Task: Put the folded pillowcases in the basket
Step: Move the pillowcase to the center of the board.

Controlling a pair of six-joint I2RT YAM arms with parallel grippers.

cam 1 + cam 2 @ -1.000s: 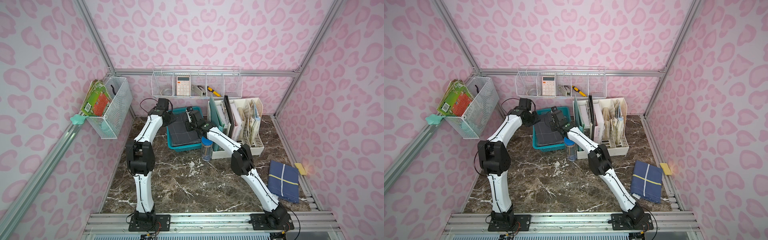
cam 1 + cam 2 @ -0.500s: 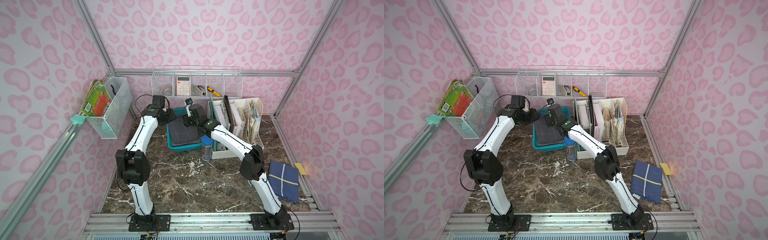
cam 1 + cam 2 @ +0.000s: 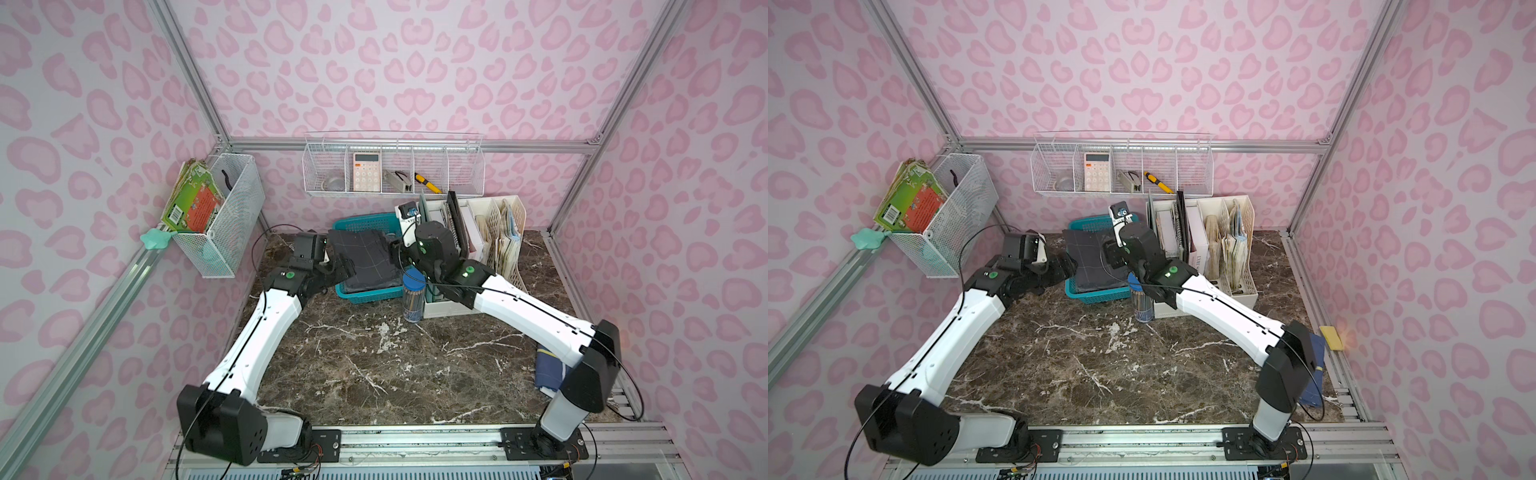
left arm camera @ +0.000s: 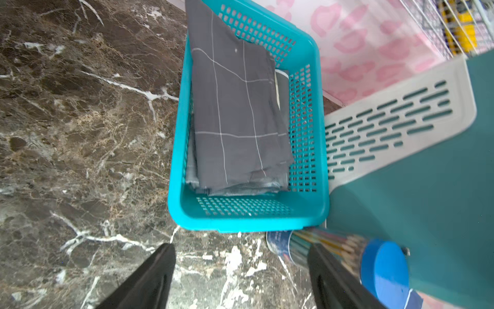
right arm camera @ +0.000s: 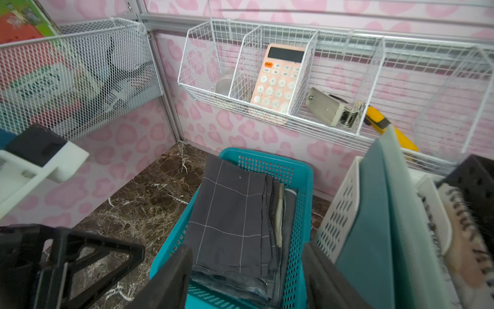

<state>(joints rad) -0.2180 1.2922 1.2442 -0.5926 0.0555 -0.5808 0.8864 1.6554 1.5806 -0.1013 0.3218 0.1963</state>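
The folded pillowcase (image 3: 365, 257) (image 3: 1096, 259) is dark grey with thin white grid lines. It lies inside the teal basket (image 3: 357, 224) (image 3: 1100, 296) at the back of the marble table, and one far corner rests over the rim. My left gripper (image 4: 240, 251) is open over bare marble just outside the basket's (image 4: 246, 214) end wall, holding nothing. It stands apart from the pillowcase (image 4: 235, 115). My right gripper (image 5: 246, 248) is open above the basket's (image 5: 267, 163) near end, with the pillowcase (image 5: 235, 222) below its jaws and untouched.
A pencil tube with a blue lid (image 3: 413, 299) stands against the basket's front right corner. The cream file rack (image 3: 490, 241) flanks its right side. A wire shelf (image 3: 395, 170) hangs on the back wall and a mesh bin (image 3: 224, 220) on the left wall. A navy cloth (image 3: 548, 370) lies at right.
Both grippers have opened wider and drawn back from the basket toward the front. The pillowcase stays lying in the basket, free of both.
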